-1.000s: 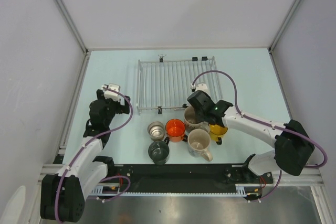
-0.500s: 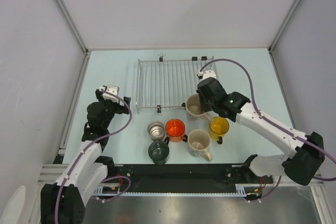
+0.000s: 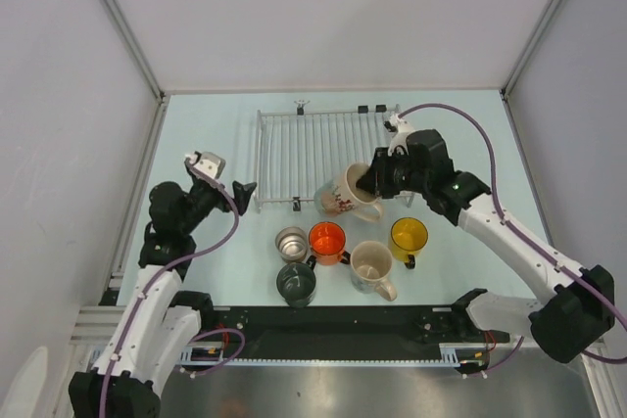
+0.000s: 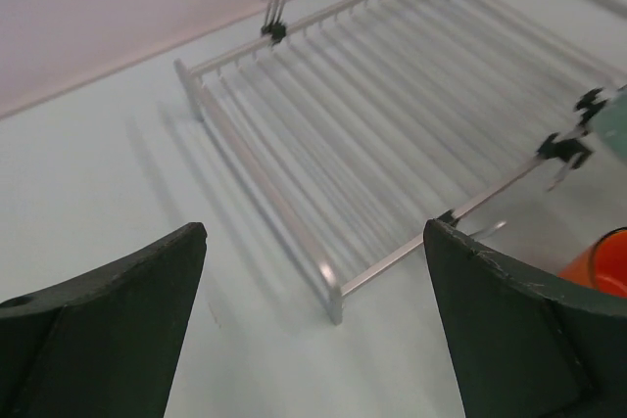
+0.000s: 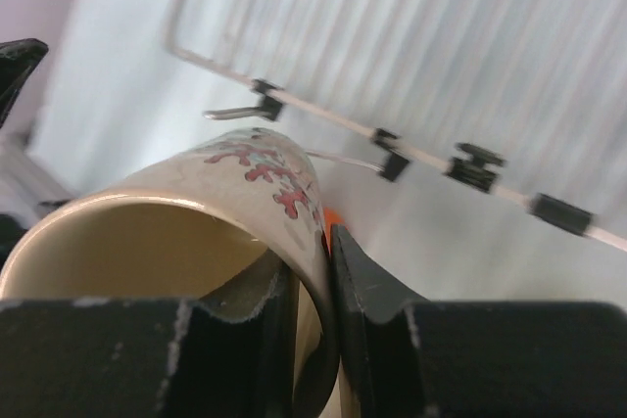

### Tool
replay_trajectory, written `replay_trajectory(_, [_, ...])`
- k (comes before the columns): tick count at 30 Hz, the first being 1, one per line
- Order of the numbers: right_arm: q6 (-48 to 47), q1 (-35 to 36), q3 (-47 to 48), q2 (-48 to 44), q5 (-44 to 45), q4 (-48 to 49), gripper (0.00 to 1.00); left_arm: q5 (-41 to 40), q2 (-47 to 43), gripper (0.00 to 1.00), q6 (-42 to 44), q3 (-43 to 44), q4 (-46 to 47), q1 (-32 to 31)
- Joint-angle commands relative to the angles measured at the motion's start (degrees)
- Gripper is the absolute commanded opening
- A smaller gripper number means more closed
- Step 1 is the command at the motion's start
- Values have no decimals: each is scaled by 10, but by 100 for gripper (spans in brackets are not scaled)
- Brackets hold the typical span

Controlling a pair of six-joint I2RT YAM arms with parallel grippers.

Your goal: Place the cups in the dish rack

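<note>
The cream mug [image 3: 343, 198] with the red print is off the table [image 3: 470, 144]. It is tilted with its mouth turned toward the wrist that carries it, and it hangs about over the near rail near the middle of the rack [image 3: 294, 144]. The right gripper [image 5: 313, 286] is clamped on its rim, one finger inside and one outside the wall. I'd guess that pinch was chosen because it leaves the handle free and lets the arm tip the mug as it goes. The tilt looks like the start of a hand-over to the left gripper, though how it is meant to end up I cannot tell.

No mug sits in the rack yet. The other five stand upright on the table just this side of it. The steel [image 3: 290, 240], orange [image 3: 326, 239] and yellow [image 3: 409, 235] ones form a loose row, with the dark one [image 3: 296, 282] and a second cream one [image 3: 372, 266] nearer the arms. They are close together, so each lift will need care with its neighbours.

The left gripper [image 4: 313, 232] is off to the left, with its fingers spread wide and nothing between them. It points at the rack's near left corner and is well clear of the carried mug.
</note>
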Motion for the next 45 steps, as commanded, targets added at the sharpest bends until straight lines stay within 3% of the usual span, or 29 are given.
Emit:
replay_trajectory(1, [137, -44, -53, 4, -249, 326, 0, 175, 1, 100, -36, 104, -87, 0])
replay_trajectory(9, [379, -37, -131, 120, -308, 736, 0, 343, 80, 100, -100, 139, -79, 2])
replay_trajectory(15, [472, -26, -135, 210, -310, 924, 0, 550, 213, 100, -152, 184, -77, 29])
replay_trajectory(21, [519, -17, -112, 283, -314, 1005, 0, 616, 297, 100, -146, 220, -102, 44])
replay_trajectory(42, [560, 32, -38, 396, -306, 1078, 0, 637, 273, 100, -142, 208, -106, 44])
replay_trajectory(43, [559, 33, -38, 396, -305, 1079, 0, 637, 266, 94, -143, 208, -105, 44])
replay_trajectory(45, [559, 34, -41, 397, -305, 1081, 0, 653, 264, 62, -139, 213, -105, 43])
